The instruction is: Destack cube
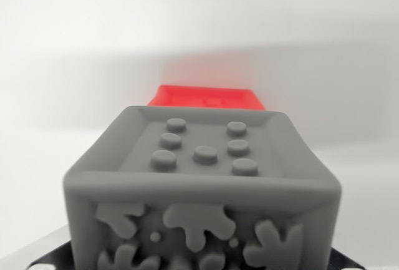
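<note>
A grey cube (202, 189) fills the lower half of the wrist view, very close to the camera. Its top face carries several raised round studs, and its near face has splat-shaped relief. Only dark slivers of my gripper (201, 265) show, at the bottom corners, hard against the cube's left and right flanks, so it looks shut on the grey cube. Behind the grey cube and farther off, the top of a red cube (207, 97) shows, slightly blurred, with small studs on it. The rest of the red cube is hidden by the grey one.
A plain white surface (56, 126) lies on all sides of the cubes. A pale grey strip (31, 252) crosses the bottom left corner.
</note>
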You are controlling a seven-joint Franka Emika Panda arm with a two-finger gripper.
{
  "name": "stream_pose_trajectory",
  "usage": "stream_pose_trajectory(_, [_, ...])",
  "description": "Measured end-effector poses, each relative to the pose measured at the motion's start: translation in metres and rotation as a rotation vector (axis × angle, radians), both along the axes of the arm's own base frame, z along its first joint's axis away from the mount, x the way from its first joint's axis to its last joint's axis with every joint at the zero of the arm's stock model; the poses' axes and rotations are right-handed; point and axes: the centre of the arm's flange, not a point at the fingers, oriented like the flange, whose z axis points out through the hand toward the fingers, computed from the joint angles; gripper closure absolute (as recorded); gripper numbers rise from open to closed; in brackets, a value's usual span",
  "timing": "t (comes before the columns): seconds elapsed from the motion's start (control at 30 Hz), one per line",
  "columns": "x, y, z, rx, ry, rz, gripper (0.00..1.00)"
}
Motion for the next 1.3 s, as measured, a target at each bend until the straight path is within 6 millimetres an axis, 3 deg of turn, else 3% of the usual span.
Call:
stream_pose_trajectory(0.6, [0.0,0.0,0.037,-0.003,-0.002,0.001,1.0])
stream_pose_trajectory(1.3, [-0.001,0.0,0.098,-0.005,-0.005,0.001,1.0])
